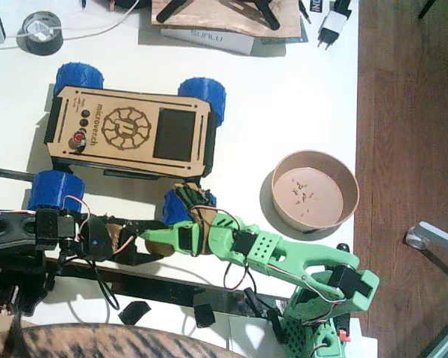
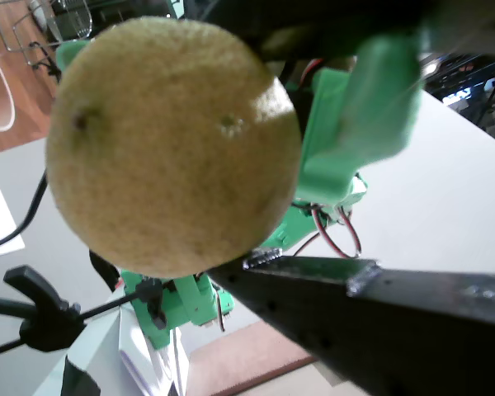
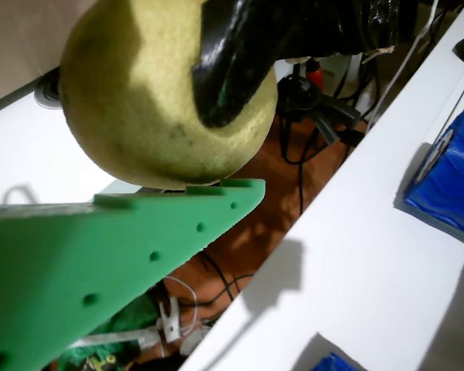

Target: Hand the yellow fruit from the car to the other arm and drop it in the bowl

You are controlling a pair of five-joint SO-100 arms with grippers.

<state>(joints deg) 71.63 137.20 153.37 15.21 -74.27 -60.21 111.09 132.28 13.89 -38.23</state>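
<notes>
Both grippers are met at one spot near the front edge of the table, and the fruit (image 2: 173,144) is lodged between them. In the fixed view the left gripper (image 1: 123,240) and the right gripper (image 1: 151,237) lie tip to tip, just in front of the car (image 1: 127,133), with the fruit almost wholly covered by them there. In a wrist view the fruit is seen resting against a black finger (image 2: 371,305) below it, with a green finger (image 2: 371,107) just beside it on the far side. In a wrist view a black finger (image 3: 232,62) is pressed across the fruit from above while a green finger (image 3: 124,255) lies touching it from beneath. The black left gripper is judged to be clamped on the fruit. Whether the green right gripper is clamped or merely touching cannot be told, since only one of its fingers is shown against the skin in each wrist view.

The fruit is round, so no long axis matters. From the right gripper the bowl (image 1: 351,183) lies well apart, back toward that arm's base side and further up the table; the coming move is judged to turn on that swing. Both arm bases are cut off at the lower edge of the fixed view.
</notes>
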